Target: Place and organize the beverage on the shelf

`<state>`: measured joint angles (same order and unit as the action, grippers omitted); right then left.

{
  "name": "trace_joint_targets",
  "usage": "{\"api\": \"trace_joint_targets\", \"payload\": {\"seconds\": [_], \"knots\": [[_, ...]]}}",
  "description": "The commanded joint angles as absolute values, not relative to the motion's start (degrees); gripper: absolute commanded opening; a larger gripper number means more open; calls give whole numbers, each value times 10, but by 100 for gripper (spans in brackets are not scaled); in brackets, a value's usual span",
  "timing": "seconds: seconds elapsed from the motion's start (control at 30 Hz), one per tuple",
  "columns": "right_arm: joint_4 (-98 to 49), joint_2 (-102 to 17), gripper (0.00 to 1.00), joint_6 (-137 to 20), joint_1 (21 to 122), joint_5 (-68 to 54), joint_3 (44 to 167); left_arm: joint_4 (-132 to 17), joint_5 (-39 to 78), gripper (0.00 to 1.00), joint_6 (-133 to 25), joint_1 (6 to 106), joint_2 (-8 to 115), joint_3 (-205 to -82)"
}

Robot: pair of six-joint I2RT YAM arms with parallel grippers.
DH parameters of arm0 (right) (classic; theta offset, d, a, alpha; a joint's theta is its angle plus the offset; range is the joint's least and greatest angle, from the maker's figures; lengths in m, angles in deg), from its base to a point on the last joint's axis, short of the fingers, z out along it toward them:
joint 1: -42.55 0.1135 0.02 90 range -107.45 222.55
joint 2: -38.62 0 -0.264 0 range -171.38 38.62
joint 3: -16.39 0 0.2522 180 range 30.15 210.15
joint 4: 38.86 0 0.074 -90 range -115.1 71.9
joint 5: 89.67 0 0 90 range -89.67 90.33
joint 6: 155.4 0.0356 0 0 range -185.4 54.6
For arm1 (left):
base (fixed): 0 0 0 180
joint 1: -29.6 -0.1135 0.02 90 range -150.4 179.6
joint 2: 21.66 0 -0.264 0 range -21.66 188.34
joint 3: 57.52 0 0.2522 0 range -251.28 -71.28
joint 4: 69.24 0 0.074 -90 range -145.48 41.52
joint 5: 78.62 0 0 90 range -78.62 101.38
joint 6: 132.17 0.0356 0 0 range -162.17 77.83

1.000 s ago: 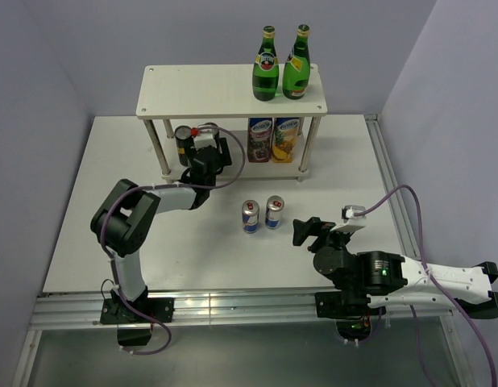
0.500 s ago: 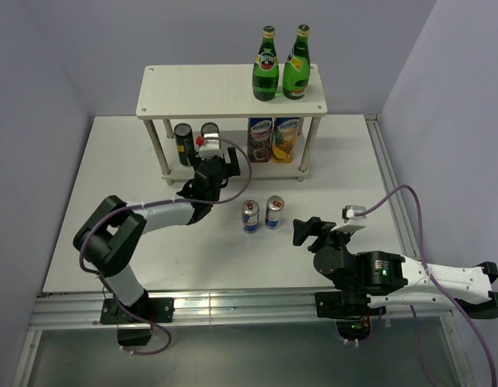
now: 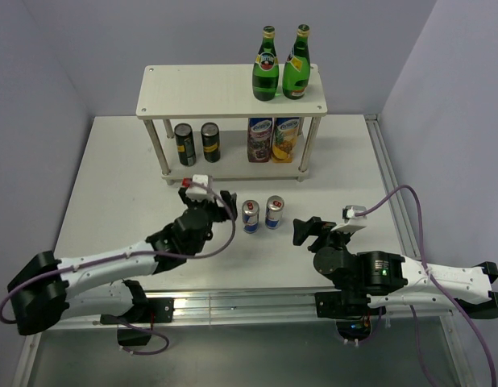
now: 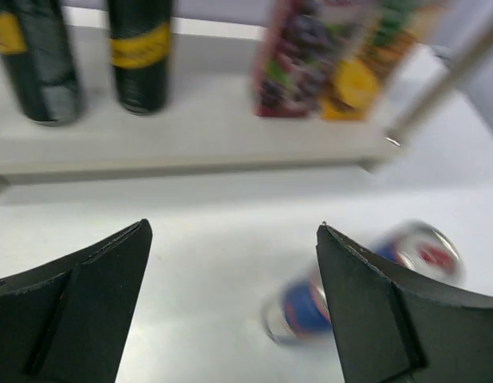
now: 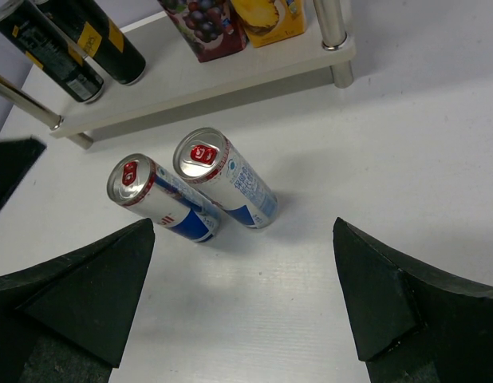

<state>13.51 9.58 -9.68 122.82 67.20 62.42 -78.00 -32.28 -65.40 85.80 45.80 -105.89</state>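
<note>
**A:** What does the overhead view show?

**B:** A white counter (image 3: 112, 185) with the shelf (image 3: 231, 90) standing at the middle of its far edge. The left green bottle (image 3: 266, 66) and right green bottle (image 3: 296, 64) stand upright, just beside each other, at the right end of the top board. Only this view shows the bottles and the top board.

**A:** And the lower board?

**B:** The left dark can (image 3: 184, 145) and right dark can (image 3: 210, 143) stand upright on its left half. A purple carton (image 3: 259, 139) and a yellow carton (image 3: 286, 139) stand on its right half. Both wrist views show these four items too.

**A:** Where are the other drinks?

**B:** The left blue can (image 3: 250, 216) and right blue can (image 3: 274, 212) stand upright in the middle of the counter, in front of the shelf and just beside each other. The right wrist view shows both sharply, with silver tops and red tabs. The left wrist view shows only a blurred blue-and-silver shape low on the right, and I cannot tell whether that is one can or two.

**A:** And the grippers?

**B:** The left gripper (image 4: 233, 231) has its jaws apart with nothing between them. From overhead it sits just left of the left blue can. The right gripper (image 5: 242, 227) also has its jaws wide apart and holds nothing. It sits to the right of the blue cans, closer to the near edge.
</note>
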Motion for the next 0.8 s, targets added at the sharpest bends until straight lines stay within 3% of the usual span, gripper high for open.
{"api": "trace_joint_targets", "payload": {"seconds": [0.0, 0.2, 0.53, 0.77], "knots": [[133, 92, 100, -83, 1231, 701, 626, -778, -271, 90, -688, 915, 394, -1001], [145, 91, 100, -70, 1232, 704, 628, -871, -223, 90, -700, 1009, 450, -940], [144, 96, 100, -76, 1232, 698, 628, -999, -280, 89, -692, 1011, 667, -997], [140, 96, 100, -77, 1232, 697, 628, -1074, -334, 82, -685, 994, 778, -1047]]}}
